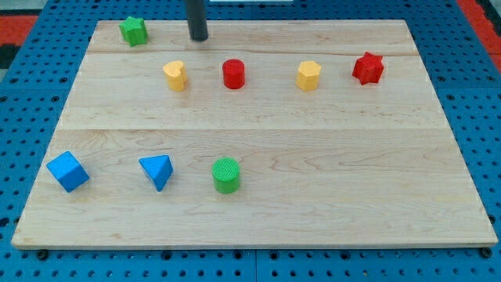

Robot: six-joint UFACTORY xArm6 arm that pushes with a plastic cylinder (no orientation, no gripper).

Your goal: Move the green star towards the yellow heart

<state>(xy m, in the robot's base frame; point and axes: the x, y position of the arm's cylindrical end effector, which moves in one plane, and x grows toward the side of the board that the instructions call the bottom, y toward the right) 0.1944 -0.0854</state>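
Tip (pixel 199 37): bare rod, nothing held. Green star (pixel 134 30) is seen to its left, apart; yellow heart (pixel 175 75) below-left, untouched.

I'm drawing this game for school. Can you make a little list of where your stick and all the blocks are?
my tip: top edge, right of green star, not touching
green star: top left corner
yellow heart: below and right of the star
red cylinder: right of the heart
yellow hexagon: upper right
red star: far right
blue cube: bottom left
blue triangle: beside the cube
green cylinder: bottom middle
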